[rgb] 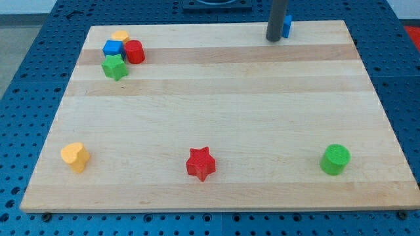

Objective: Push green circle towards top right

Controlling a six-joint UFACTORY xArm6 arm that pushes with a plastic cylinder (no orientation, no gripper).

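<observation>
- Our rod stands at the view's top of the wooden board [216, 98], my tip [273, 40] down near the far edge and grasping nothing, since it has no jaws; a small blue block [287, 25] sits just beside it, partly hidden.
- The green circle [335, 159] rests well apart, near the view's bottom right corner.
- Risk, as we judge it: the circle lies close to the right edge and the bottom edge, so an off-centre shove could roll it sideways off the board.
- Reaching its lower-left side means a long swing around; cutting straight in could knock it the wrong way.
- Open room: bare wood runs from the circle up to the top right corner. The red star [201, 163], yellow heart [75, 157] and the top-left cluster [121, 52] stand clear.
</observation>
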